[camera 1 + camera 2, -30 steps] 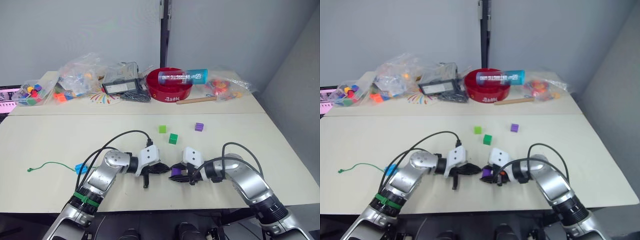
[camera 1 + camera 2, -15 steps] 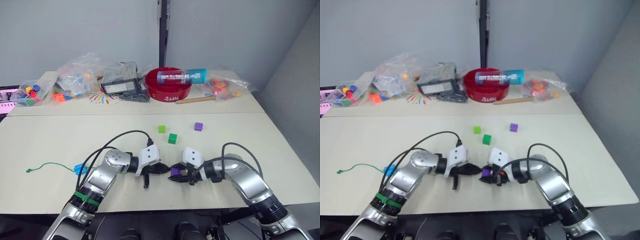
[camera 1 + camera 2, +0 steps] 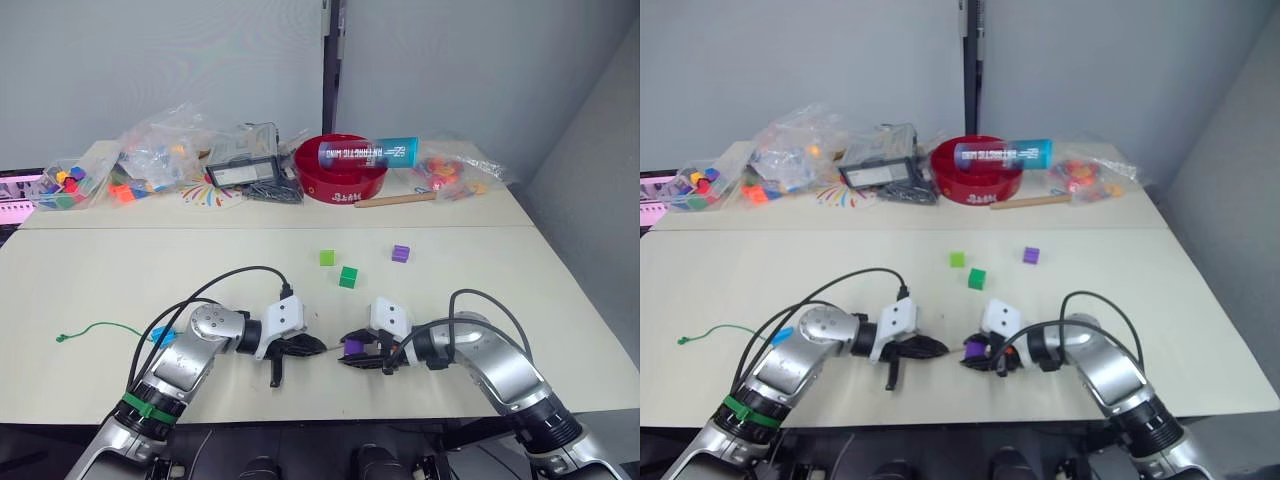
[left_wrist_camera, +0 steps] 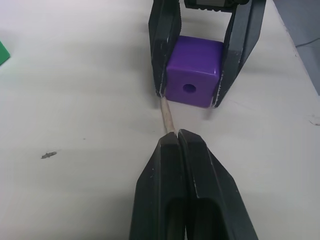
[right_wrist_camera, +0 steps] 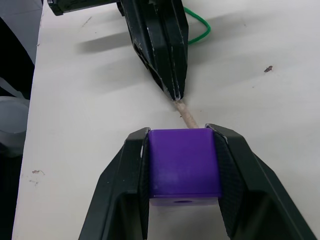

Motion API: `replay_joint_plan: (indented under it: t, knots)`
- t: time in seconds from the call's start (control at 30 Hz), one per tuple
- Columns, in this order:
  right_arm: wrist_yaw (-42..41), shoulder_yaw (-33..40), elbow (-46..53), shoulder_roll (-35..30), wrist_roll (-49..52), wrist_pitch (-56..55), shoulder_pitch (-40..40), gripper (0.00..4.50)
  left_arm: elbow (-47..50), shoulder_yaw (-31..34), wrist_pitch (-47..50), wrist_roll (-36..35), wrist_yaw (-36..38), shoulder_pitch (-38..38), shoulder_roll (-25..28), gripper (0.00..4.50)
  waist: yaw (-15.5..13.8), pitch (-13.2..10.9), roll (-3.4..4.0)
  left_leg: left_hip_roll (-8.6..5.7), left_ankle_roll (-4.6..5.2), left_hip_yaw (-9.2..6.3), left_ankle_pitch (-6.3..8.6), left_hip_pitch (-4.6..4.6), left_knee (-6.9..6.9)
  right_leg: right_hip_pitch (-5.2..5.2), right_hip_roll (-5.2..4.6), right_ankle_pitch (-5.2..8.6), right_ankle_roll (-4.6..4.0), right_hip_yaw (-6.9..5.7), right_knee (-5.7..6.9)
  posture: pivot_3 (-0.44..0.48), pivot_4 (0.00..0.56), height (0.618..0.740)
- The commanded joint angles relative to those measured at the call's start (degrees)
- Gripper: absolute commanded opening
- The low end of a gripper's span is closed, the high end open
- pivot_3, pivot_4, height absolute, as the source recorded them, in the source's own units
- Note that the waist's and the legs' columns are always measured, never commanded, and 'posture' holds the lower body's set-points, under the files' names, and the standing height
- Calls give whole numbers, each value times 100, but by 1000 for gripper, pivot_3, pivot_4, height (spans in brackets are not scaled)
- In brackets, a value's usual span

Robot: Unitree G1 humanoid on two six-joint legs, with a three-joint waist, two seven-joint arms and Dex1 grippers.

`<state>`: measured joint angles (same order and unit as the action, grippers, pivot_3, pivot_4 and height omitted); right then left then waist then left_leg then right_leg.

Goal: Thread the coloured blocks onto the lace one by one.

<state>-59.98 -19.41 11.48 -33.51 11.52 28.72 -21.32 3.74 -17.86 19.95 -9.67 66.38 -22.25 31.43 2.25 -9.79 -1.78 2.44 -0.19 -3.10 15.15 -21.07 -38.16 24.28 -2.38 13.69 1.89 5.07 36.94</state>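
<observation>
The lace's pale stiff tip (image 4: 167,114) lies low over the surface (image 3: 120,280), its long axis running straight from the left gripper (image 4: 178,135) toward the right gripper (image 5: 181,135). It points at the purple block (image 4: 194,71) but is aimed off to one side of the block's hole, with its end beside the block's edge, close against a right-hand finger; whether it touches cannot be told. The block's hole faces the left gripper.

The left jaws are pressed together on the tip, which sticks out past them. The right jaws are clamped on the purple block, one finger flat on each of two opposite faces. From the head view the two grippers meet nose to nose near the front edge of the surface, the purple block (image 3: 352,347) between them.

Behind the left gripper the green lace (image 3: 105,327) trails away across the surface, well apart from the purple block, ending in a small knot (image 3: 60,338). A bright blue block (image 3: 160,336) sits on that stretch of lace.

Farther back from the purple block lie a dark green block (image 3: 347,277), a light green block (image 3: 326,258) and a second purple block (image 3: 400,254), each apart from the others. Beyond them stands a red bowl (image 3: 340,180) among bags of toy pieces (image 3: 150,160).
</observation>
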Motion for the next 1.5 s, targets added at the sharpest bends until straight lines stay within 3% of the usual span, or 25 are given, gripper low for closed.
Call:
replay_joint_plan:
  t: [0.03,0.23,0.53,1.43,1.5]
  knots:
    - [101,109,123,-87,-14,81,56,1195,272,-1,63,-140,-16,-9,-51,0,-4,0,0,0,0,0,0,0,0,0,0,0,0,0,0,0,150,731]
    - [154,1,225,-20,-1,165,47,1195,200,-94,35,-89,-44,-113,-164,0,4,0,0,0,0,0,0,0,-1,0,0,0,0,0,0,0,150,731]
    - [28,125,145,-293,45,-25,137,1195,37,97,-72,-95,55,-97,258,0,-10,0,0,0,0,0,0,0,-1,0,-1,0,0,0,-1,0,150,731]
    - [65,347,100,-444,202,-80,229,1195,72,393,-142,-498,496,130,743,0,9,0,0,0,0,1,0,-1,-1,1,-1,0,0,-1,-3,0,150,731]
    - [132,318,150,-376,208,-36,241,1195,-50,343,-251,-329,385,102,751,561,9,-1,-1,0,0,0,0,-1,-1,0,-1,0,0,-1,-3,0,150,731]
